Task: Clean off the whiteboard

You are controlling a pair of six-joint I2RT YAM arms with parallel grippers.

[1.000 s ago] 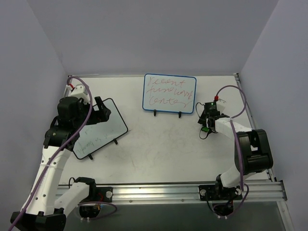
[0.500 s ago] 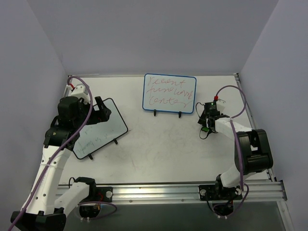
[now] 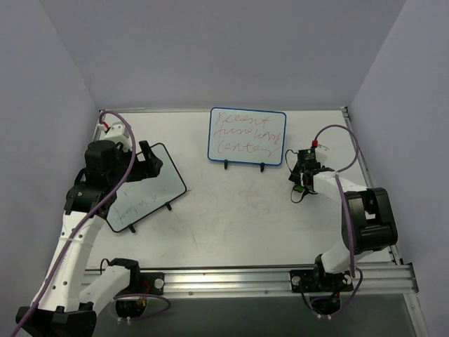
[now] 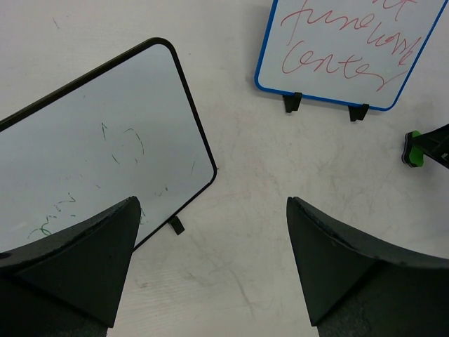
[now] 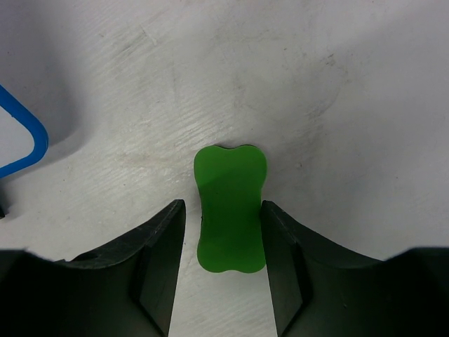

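Observation:
The whiteboard [image 3: 248, 137] has a blue rounded frame, two black feet and red writing, and stands at the back middle of the table. It also shows in the left wrist view [image 4: 344, 49], and its corner shows in the right wrist view [image 5: 35, 140]. A green eraser [image 5: 230, 210] lies flat on the table to its right [image 3: 299, 188]. My right gripper [image 5: 223, 207] is low over the eraser, its jaws on either side of it, with a thin gap on the left side. My left gripper [image 4: 212, 203] is open and empty, high above the table.
A black-framed whiteboard [image 3: 144, 189] with faint green marks lies tilted at the left, under my left gripper [image 3: 149, 158]; it also shows in the left wrist view [image 4: 91, 147]. Grey walls close in the table on three sides.

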